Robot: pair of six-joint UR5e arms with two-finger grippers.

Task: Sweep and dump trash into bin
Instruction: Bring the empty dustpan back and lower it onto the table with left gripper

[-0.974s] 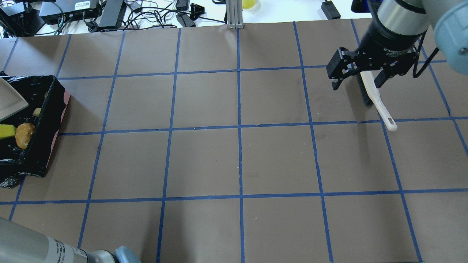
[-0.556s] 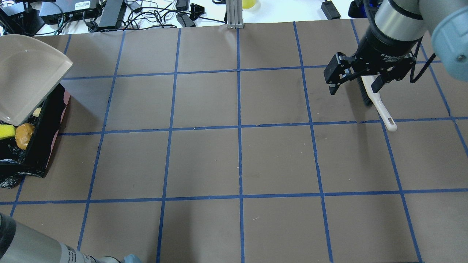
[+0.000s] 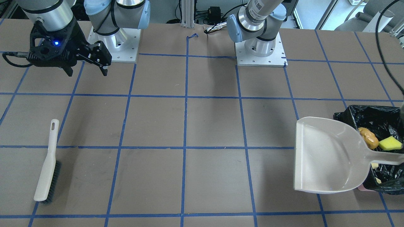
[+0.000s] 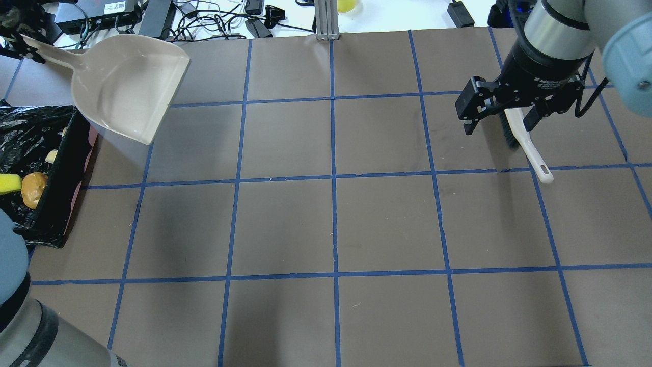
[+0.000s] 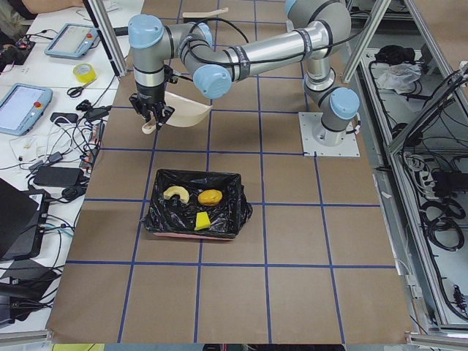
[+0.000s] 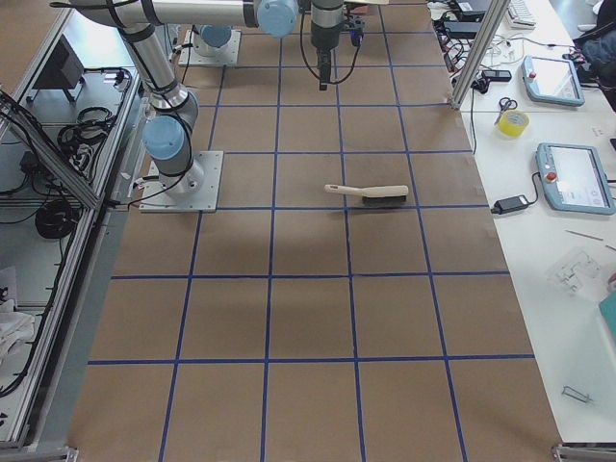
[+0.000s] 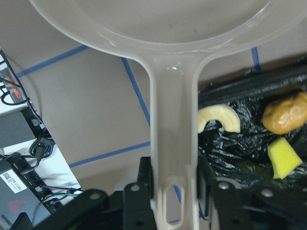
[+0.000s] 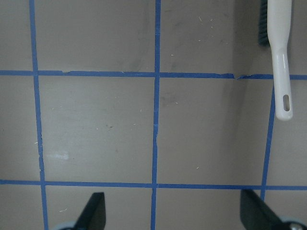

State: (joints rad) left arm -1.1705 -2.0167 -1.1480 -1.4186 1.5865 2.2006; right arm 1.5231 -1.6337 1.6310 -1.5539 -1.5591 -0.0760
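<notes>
1. While the left gripper (image 7: 173,179) pinches the dustpan (image 4: 127,86) by its handle end, it hangs clear of the table (image 4: 331,224) in the upper left of the overhead view, higher in the frame than the bin (image 4: 61,171)
2. Bin sits at the left edge of that view, lined with a black bag (image 4: 25,132), one pink side showing
3. All three trash pieces (image 5: 210,197) lie inside it: in the left wrist view the lump (image 7: 287,114) is at the right edge, the square (image 7: 284,158) just below it, the crescent (image 7: 218,117) beside the handle
4. Right gripper (image 4: 497,127) hovers in the overhead's upper right, its fingers (image 8: 93,213) spread wide apart
5. Brush (image 4: 530,148) lies flat on the table partly beneath that gripper, handle pointing to the lower right
</notes>
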